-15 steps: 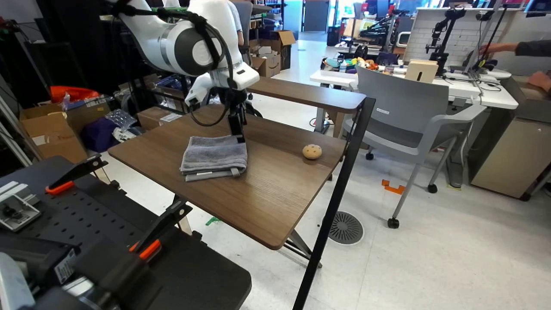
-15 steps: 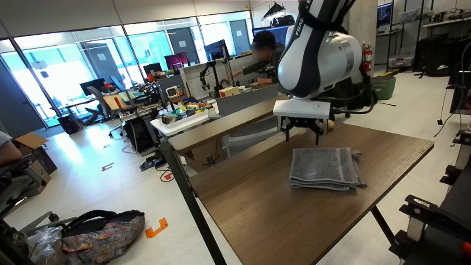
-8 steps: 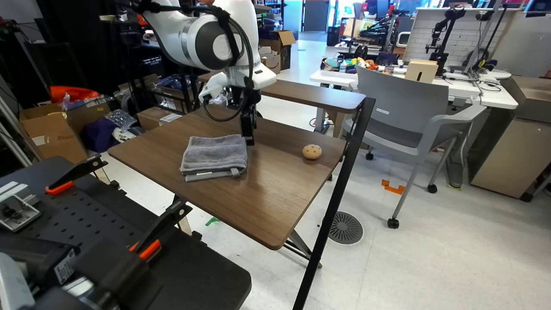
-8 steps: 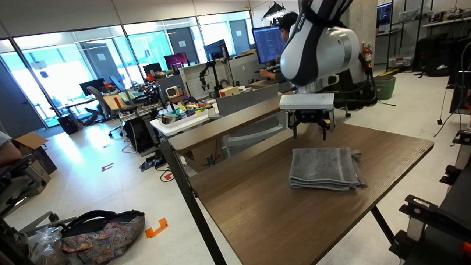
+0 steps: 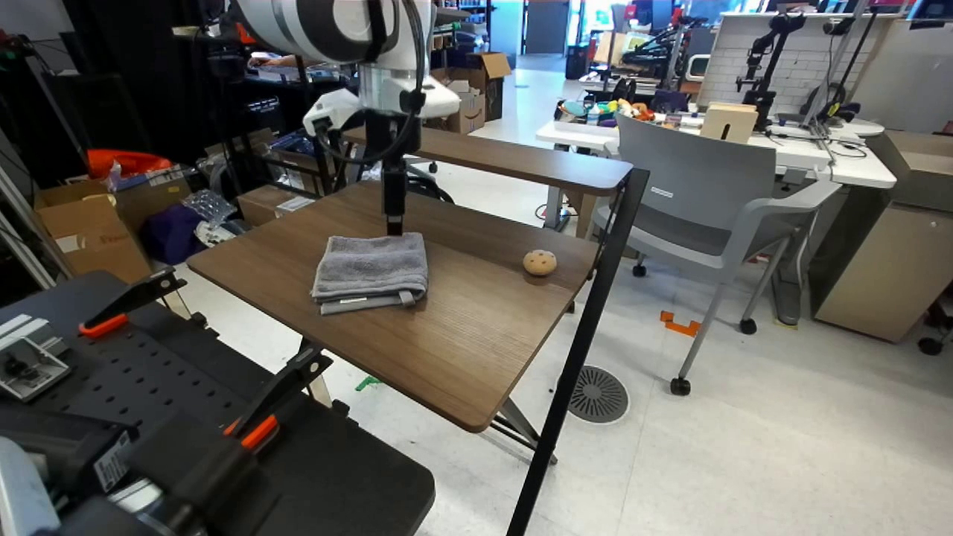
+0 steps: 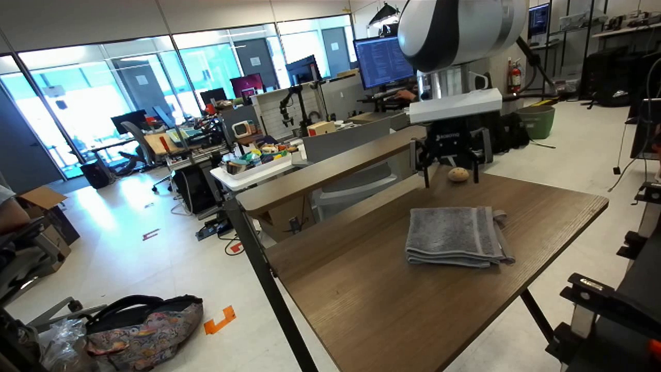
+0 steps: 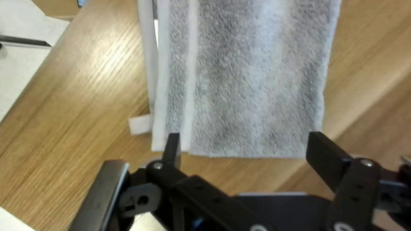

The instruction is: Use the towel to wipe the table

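Observation:
The gray folded towel [image 5: 371, 269] lies flat on the brown wood-grain table [image 5: 476, 335]. It also shows in an exterior view [image 6: 454, 235] and fills the top middle of the wrist view [image 7: 250, 77]. My gripper [image 5: 394, 229] points down above the towel's far edge; in an exterior view the gripper [image 6: 451, 183] hangs behind the towel. In the wrist view the gripper [image 7: 243, 136] is open, its fingers wide apart with nothing between them. The fingertips overlap the towel's near edge there; I cannot tell their exact height above it.
A small round tan ball [image 5: 540, 262] sits on the table near its far right edge. A raised narrow brown shelf [image 5: 536, 160] and a black slanted leg [image 5: 577, 350] border the table. A black bench with clamps [image 5: 283, 394] stands close by. A grey chair [image 5: 700, 171] is behind.
My gripper first shifts slightly right, then left and back in an exterior view, and now hangs straighter with the wrist turned. The towel has not moved. The ball shows between the fingers, behind them, now.

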Controlling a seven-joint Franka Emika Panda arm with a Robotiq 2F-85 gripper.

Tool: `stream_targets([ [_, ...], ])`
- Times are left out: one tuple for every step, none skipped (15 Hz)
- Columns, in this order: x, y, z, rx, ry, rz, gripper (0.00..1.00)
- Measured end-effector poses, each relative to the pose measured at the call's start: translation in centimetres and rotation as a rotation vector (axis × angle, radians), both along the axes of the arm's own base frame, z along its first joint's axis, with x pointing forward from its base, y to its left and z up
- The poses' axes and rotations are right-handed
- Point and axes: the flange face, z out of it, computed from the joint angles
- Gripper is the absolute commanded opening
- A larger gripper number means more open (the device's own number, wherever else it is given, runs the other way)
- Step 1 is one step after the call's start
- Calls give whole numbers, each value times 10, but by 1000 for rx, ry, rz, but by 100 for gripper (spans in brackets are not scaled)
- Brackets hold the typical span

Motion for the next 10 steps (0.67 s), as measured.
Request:
stream_targets([
  [-10, 9, -13, -1, 27, 16, 100],
  [-21, 17, -26, -6, 56, 34, 100],
  [-31, 25, -40, -12, 85, 51, 100],
  [-40, 32, -55, -19, 104, 64, 100],
  [-47, 38, -69, -27, 104, 76, 100],
  [-53, 42, -82, -34, 99, 85, 100],
  [-56, 44, -89, -38, 96, 90, 100],
  [-56, 44, -91, -40, 91, 92, 100],
  [-55, 44, -90, -40, 89, 91, 100],
  [-55, 44, -89, -39, 88, 91, 100],
])
